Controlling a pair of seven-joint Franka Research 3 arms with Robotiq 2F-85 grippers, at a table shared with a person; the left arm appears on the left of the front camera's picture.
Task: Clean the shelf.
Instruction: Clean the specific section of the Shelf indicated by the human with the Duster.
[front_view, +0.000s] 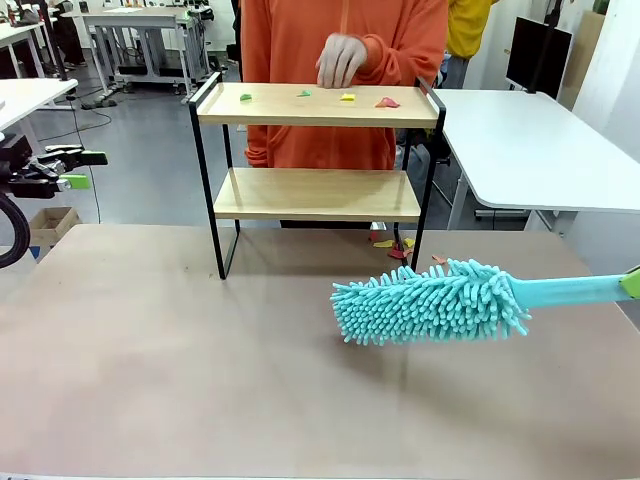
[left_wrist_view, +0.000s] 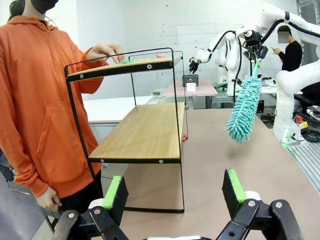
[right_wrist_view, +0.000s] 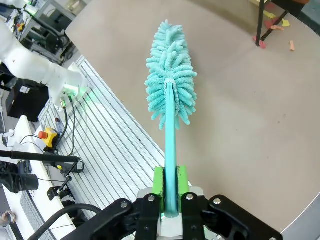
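Cleaning looks barely begun: coloured scraps lie on the top board of the shelf at the desk's far edge, the right gripper clamps the teal duster short of it, and the left gripper hangs open and empty.

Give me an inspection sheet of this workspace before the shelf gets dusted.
Surface: brown table top, carrying the shelf.
Job's things: shelf upright near the far edge; teal duster to its right, apparently raised off the table.
Clutter: four coloured scraps on the top board; more scraps on the table by the shelf's right leg.
Pincers: left pincer open and empty; right pincer shut on the duster's handle.
Cables: black loop at the left arm; leads beyond the table edge.
Surroundings: person's hand over the top board; white tables nearby.
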